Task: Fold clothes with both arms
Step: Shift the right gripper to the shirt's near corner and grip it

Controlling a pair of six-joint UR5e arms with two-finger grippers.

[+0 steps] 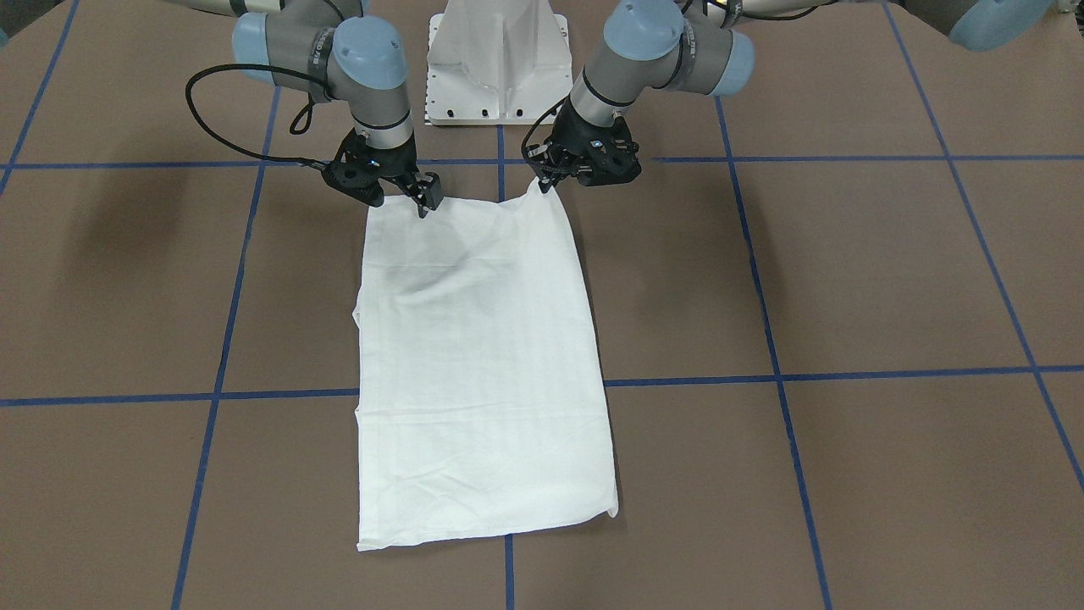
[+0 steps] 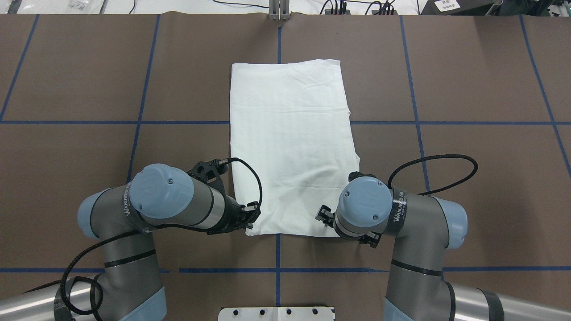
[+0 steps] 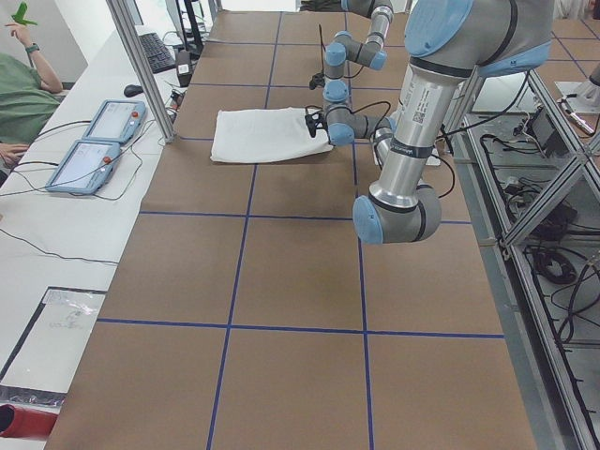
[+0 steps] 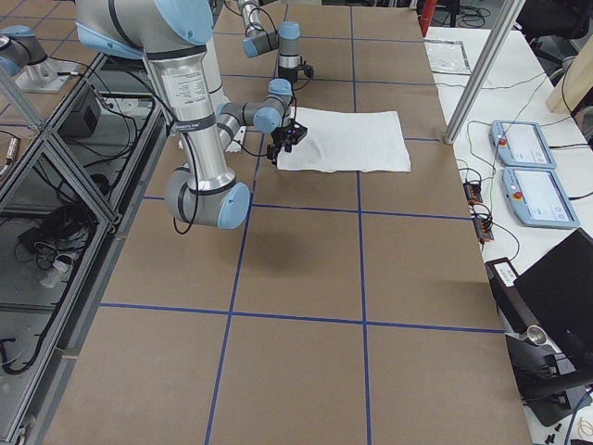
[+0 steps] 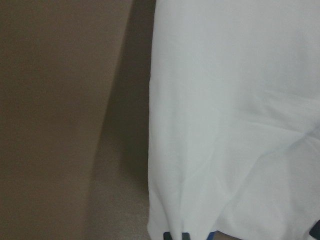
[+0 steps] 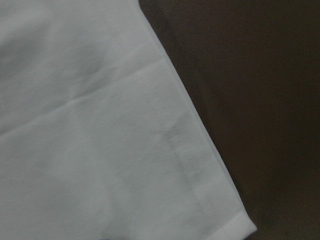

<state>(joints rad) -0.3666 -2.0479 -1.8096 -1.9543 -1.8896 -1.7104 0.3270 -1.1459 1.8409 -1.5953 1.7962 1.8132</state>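
The white T-shirt [image 1: 483,356] lies on the table [image 1: 847,280] folded into a long rectangle, its long axis running from the robot outward; the front-facing view shows one near corner tented up, pinched in the left gripper [image 1: 546,180], a detail the overhead view does not show; the right gripper [image 1: 426,202] sits at the other near corner, open and not yet gripping

- T-shirt [image 2: 290,133]: plain white.
- Bench [image 2: 490,80]: brown, gridded with blue tape lines.
- Left arm [image 2: 129,258], right arm [image 2: 415,258]: grey and silver, light blue caps, black cables.
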